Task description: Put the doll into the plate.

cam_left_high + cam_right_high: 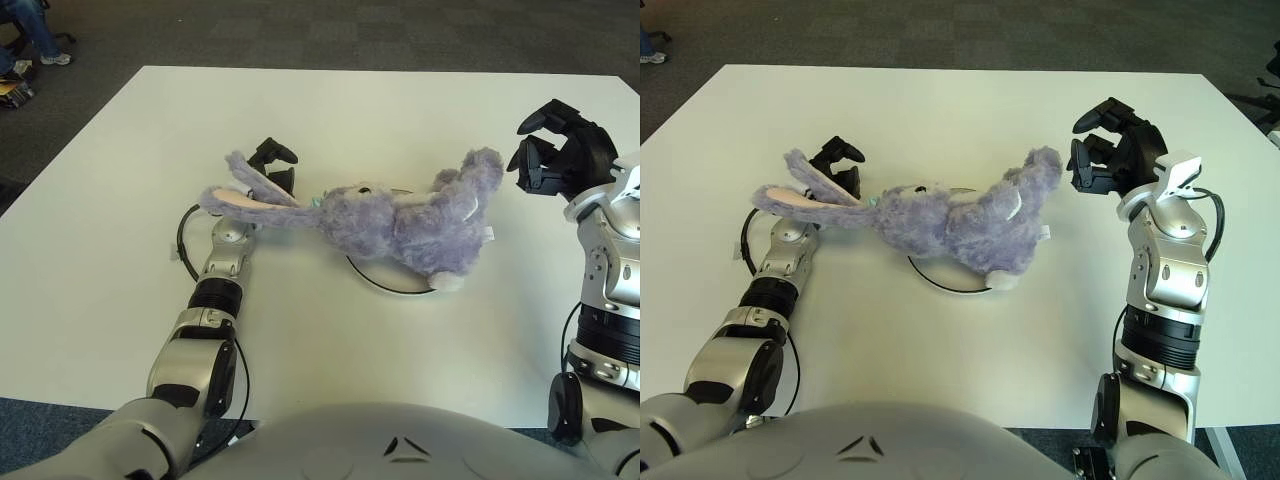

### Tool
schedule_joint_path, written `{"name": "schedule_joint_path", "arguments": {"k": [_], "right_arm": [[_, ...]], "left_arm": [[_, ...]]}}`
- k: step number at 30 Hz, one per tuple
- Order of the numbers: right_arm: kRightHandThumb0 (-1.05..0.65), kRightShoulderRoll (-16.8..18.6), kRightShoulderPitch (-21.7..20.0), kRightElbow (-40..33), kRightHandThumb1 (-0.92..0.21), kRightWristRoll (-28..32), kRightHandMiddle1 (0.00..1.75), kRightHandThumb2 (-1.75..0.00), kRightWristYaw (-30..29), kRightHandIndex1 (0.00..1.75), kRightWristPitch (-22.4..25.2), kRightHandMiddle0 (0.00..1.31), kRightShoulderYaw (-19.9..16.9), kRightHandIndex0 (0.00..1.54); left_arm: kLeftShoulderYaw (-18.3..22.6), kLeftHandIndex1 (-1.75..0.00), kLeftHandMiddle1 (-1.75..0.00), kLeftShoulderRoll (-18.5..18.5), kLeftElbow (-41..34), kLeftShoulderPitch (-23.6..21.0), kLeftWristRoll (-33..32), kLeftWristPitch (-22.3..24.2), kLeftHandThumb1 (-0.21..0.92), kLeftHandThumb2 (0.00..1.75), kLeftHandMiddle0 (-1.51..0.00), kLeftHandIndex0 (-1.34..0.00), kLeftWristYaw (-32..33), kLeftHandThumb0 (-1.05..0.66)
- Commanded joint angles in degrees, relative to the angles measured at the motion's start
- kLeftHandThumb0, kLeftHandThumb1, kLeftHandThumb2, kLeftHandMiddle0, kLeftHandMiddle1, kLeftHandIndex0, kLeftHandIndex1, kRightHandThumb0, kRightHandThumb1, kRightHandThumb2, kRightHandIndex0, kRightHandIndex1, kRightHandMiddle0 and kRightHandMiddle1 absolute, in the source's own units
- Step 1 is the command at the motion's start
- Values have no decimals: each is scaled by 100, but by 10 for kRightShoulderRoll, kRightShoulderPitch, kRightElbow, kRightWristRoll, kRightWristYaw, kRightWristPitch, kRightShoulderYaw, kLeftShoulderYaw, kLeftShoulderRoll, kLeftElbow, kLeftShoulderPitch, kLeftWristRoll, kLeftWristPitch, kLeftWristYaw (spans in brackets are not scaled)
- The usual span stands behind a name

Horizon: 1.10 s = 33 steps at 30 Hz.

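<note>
A purple plush rabbit doll lies on its side across a white plate; only parts of the plate's rim show under it. Its long ears stretch left, off the plate, and lie across my left hand. That hand's black fingers stick out behind the ears, nearly closed, but not on them. My right hand is raised to the right of the doll's feet, apart from it, its fingers loosely curled and holding nothing.
The white table runs back to a dark carpet. A black cable loop lies beside my left wrist. A person's legs and shoe show at the far left, off the table.
</note>
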Motion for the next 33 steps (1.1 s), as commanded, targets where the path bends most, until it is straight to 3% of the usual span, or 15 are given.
{"name": "schedule_joint_path", "arguments": {"k": [1, 6, 13, 33], "right_arm": [[-1, 11, 4, 14, -3, 21, 174, -160, -5, 161, -34, 73, -12, 75], [-1, 22, 12, 37, 8, 35, 175, -171, -6, 158, -66, 84, -12, 82], [-1, 43, 19, 119, 12, 51, 175, -174, -3, 156, -132, 84, -14, 89], [-1, 47, 5, 194, 9, 78, 175, -175, -23, 167, -148, 69, -15, 93]], "left_arm": [[-4, -175, -175, -2, 17, 29, 8, 6, 51, 108, -117, -46, 3, -42], [-5, -175, -175, -3, 16, 29, 10, 6, 50, 108, -118, -47, 7, -42], [-4, -175, -175, -4, 17, 29, 9, 10, 50, 108, -118, -47, 8, -42], [-2, -175, -175, -3, 23, 27, 7, 2, 51, 108, -118, -46, 6, -42]]}}
